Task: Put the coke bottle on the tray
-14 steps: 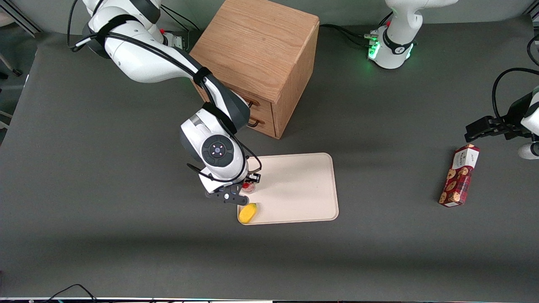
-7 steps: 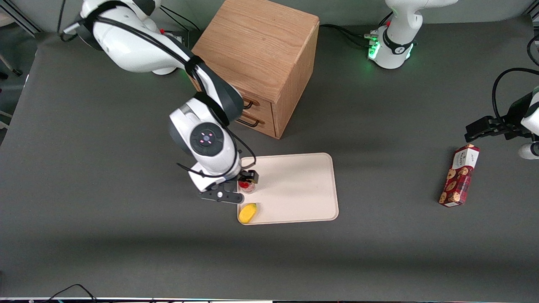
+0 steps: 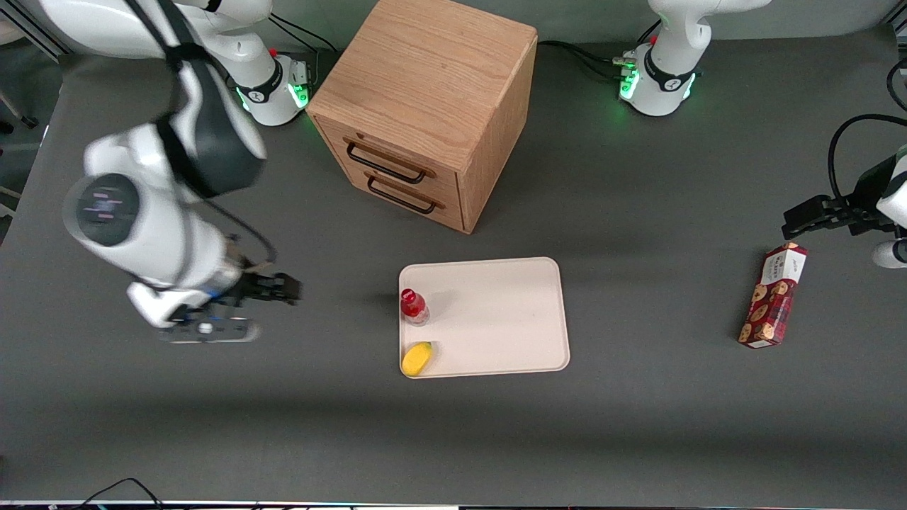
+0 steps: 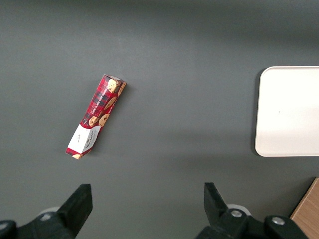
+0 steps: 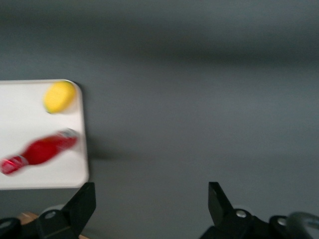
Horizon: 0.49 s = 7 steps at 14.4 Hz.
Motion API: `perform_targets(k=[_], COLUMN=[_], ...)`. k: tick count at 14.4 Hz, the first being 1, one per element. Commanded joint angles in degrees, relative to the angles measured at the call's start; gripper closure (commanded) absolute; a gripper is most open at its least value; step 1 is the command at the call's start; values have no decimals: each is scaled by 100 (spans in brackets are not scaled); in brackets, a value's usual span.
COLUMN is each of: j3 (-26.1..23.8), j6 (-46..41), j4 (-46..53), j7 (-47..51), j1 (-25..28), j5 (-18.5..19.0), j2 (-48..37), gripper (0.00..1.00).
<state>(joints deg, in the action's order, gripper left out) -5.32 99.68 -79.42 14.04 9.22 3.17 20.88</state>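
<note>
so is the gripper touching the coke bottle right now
Apart. The front view shows the open gripper off toward the working arm's end, bare table between it and the coke bottle standing on the tray.

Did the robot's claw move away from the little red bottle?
Yes. The claw has left the coke bottle standing on the tray and pulled away toward the working arm's end, open and empty.

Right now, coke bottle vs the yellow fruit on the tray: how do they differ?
Colour: the coke bottle is red with a clear base; the yellow fruit is plain yellow. Pose: the bottle stands upright; the fruit lies on its side. Place: the fruit is nearer the front camera, at a corner. Both sit on the tray, the bottle longer than the fruit. The gripper, open, is off the tray, toward the working arm's end.
</note>
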Motion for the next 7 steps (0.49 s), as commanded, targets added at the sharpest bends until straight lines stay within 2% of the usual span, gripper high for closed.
perform_targets(k=[1, 5, 7], j3=[452, 883, 954], j6=[-37, -28, -19], j4=[-766, -1496, -1567], j7=[-533, -920, -938], j1=[-7, -113, -157], j5=[-264, -352, -378], j2=[-898, -1813, -1903], gripper=[0, 0, 0])
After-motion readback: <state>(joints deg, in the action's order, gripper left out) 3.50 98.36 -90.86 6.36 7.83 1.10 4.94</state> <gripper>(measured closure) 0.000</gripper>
